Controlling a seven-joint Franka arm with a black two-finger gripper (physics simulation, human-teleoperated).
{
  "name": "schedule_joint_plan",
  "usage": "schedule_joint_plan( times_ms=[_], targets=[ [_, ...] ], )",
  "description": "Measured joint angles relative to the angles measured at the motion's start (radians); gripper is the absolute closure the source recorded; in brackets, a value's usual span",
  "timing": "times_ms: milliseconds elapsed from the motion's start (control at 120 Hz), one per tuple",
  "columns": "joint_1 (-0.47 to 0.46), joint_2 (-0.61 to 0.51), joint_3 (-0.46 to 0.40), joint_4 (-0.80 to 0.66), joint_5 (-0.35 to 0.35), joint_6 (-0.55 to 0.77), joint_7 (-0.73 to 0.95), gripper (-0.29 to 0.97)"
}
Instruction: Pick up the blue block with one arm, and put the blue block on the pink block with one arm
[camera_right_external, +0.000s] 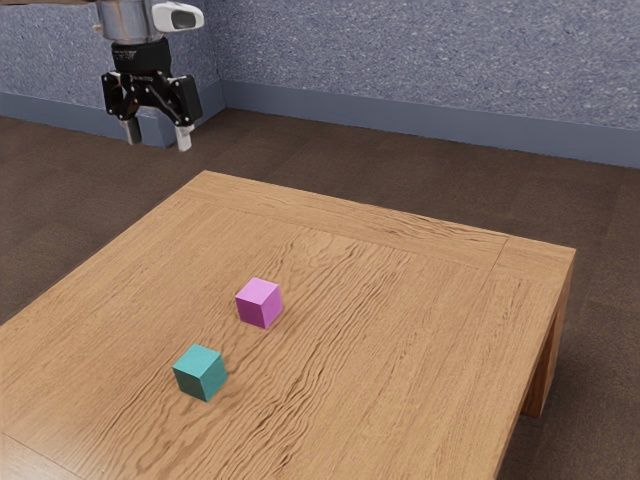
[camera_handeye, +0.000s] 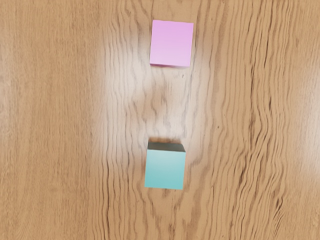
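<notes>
In the exterior view, the step in hand looks like the approach to the grasp, since nothing has been lifted yet. The blue block (camera_right_external: 200, 372), teal in tone, sits flat on the wooden surface (camera_right_external: 420, 330) near the pink block (camera_right_external: 259, 302). It is on the pink block's camera-ward side, a little toward the exterior view's left, and the two do not touch. To do this step well, the hand probably needs to travel until it is centred over the blue block. It should then come straight down with its opening squared to two opposite flat faces. The black fingers (camera_right_external: 184, 138) hang high in the air, well apart from the pink block and out beyond the surface's far edge. They are spread to a moderate gap, with nothing between them and nothing touching them.

In the wrist view, the blue block (camera_handeye: 165, 169) and the pink block (camera_handeye: 171, 43) lie in line, with bare wood (camera_handeye: 60, 125) between them. Their edges run close to parallel. Closing on the two faces of the blue block that do not face the pink block would likely keep the pink block undisturbed.
</notes>
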Motion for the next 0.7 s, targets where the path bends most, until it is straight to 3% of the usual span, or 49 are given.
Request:
schedule_joint_plan(
  times_ms=[417, 467, 542, 592, 633, 700],
  targets=[
    [0.001, -0.001, 0.000, 0.008, 0.000, 0.002, 0.001, 0.00],
    [0.001, -0.062, 0.002, 0.053, 0.021, -0.031, 0.017, 0.00],
    [0.064, -0.139, -0.001, 0.256, -0.032, -0.100, 0.050, 0.00],
    [0.188, -0.174, -0.069, 0.330, -0.063, -0.127, 0.070, 0.00],
    [0.257, -0.168, -0.132, 0.336, -0.074, -0.146, 0.083, 0.00],
    [0.238, -0.135, -0.170, 0.262, -0.091, -0.172, 0.094, 0.00]
  ],
)
